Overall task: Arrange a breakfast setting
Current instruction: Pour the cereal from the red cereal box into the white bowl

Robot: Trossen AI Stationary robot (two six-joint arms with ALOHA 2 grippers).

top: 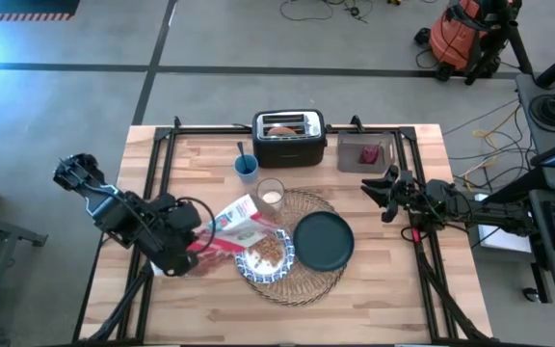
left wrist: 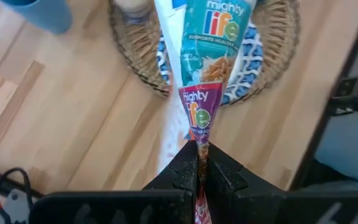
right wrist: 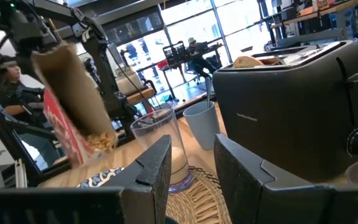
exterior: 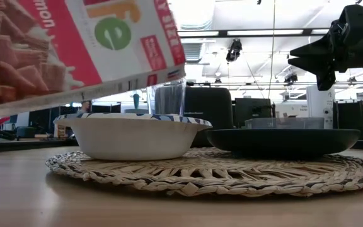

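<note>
two dark arms work over one wooden desk (top: 210, 318) made of pale planks, with a black frame along its edges. around the desk is a grey floor with cables and an orange machine, and the low view looks into a big room with long ceiling lights and screens.

the round placemat (top: 302, 286) lies in the middle of the desk. it is woven straw, bumpy and open like a net. on the placemat sits the bowl (top: 268, 256), white with a blue pattern on its rim, and it has brown cereal in it. touching the bowl's right side, also on the placemat, is the plate (top: 324, 241), dark teal, round and smooth. the glass (top: 271, 193) stands at the back edge of the placemat, clear, with a little milk at the bottom.

the left pincer (top: 193, 246) is left of the placemat, clamped tight on the bottom end of a cereal box (top: 244, 220). the box is cardboard, red and white, tipped with its open top over the bowl. in the low view the box fills the corner above the bowl.

the right pincer (top: 382, 198) hangs in the air to the right of the placemat, fingers a bit apart, holding nothing.

behind the placemat stands a black and silver toaster (top: 289, 137) with bread in it. a small blue cup (top: 247, 167) stands just beside the glass, with a thin handle sticking out. right of the toaster is a grey tray (top: 351, 160) with a dark-red item (top: 370, 154) in it.
</note>
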